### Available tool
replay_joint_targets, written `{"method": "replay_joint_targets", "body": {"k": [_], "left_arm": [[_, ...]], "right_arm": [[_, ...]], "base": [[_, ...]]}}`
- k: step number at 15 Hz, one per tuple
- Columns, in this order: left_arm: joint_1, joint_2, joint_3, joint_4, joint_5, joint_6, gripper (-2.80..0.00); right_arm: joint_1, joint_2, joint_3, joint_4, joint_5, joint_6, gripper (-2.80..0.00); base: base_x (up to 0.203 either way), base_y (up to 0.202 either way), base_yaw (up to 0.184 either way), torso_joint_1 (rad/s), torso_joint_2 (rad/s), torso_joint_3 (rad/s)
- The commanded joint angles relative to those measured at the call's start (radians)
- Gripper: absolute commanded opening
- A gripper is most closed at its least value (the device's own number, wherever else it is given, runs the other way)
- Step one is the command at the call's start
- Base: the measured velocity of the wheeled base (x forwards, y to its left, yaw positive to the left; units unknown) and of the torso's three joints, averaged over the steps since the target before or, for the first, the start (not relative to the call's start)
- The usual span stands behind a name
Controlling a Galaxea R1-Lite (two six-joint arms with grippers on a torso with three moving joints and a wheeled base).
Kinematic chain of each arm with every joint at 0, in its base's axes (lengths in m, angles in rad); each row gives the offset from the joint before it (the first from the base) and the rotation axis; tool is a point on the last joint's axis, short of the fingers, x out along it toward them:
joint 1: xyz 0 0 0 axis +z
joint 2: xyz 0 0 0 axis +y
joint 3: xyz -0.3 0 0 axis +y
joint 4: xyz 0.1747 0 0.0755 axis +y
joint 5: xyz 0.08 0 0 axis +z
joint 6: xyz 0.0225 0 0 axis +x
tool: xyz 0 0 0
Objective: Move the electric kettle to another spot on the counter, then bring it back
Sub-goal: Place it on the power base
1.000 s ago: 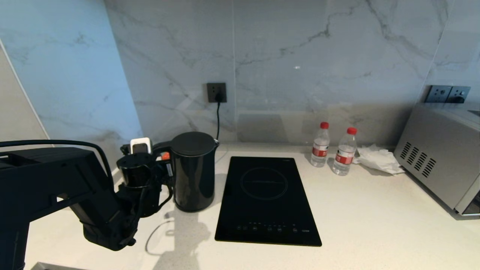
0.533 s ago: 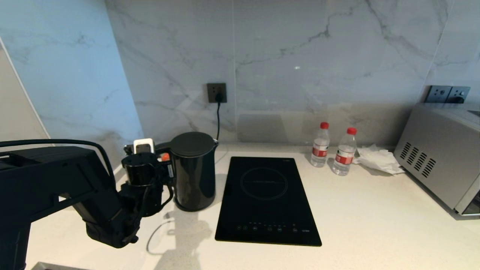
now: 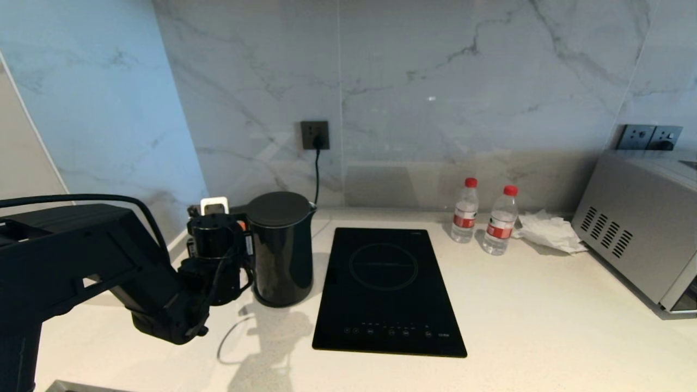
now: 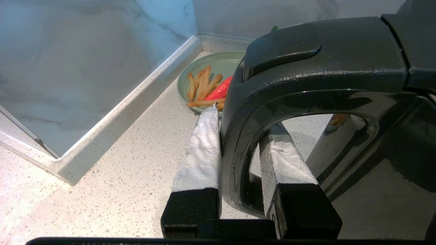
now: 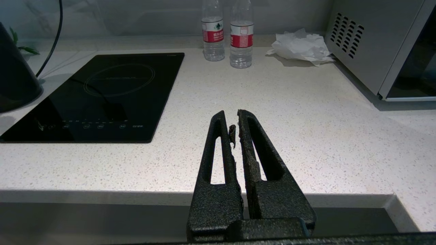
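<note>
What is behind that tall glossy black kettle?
Behind the tall glossy black kettle sits a round green plate of orange fries and something red; the handle hides the rest.

A black induction hob [image 3: 387,291] lay flat. Behind it to the right stood 2 red-capped water bottles [image 3: 465,210], beside crumpled white tissue [image 3: 550,231] and a silver microwave [image 3: 640,223]. A green plate [image 4: 218,63] held fries [image 4: 201,85].

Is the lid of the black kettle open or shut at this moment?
Shut. The flat lid lies level on the electric kettle, with no gap at its rim; the kettle stands upright.
</note>
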Motion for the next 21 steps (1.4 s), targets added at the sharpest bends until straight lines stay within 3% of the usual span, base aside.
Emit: {"method": "replay_joint_targets", "body": {"k": [1, 21], "left_arm": [[0.0, -0.003, -0.003, -0.004, 0.004, 0.0, -2.8], [0.007, -0.005, -0.099, 0.178, 0.056, -0.002, -2.8]], "right_arm": [[0.0, 0.0, 0.0, -0.001, 0.0, 0.0, -2.8], [0.0, 0.0, 0.0, -0.001, 0.0, 0.0, -2.8]], "base": [[0.0, 0.0, 0.0, 0.0, 0.0, 0.0], [0.0, 0.0, 0.0, 0.0, 0.0, 0.0]]}}
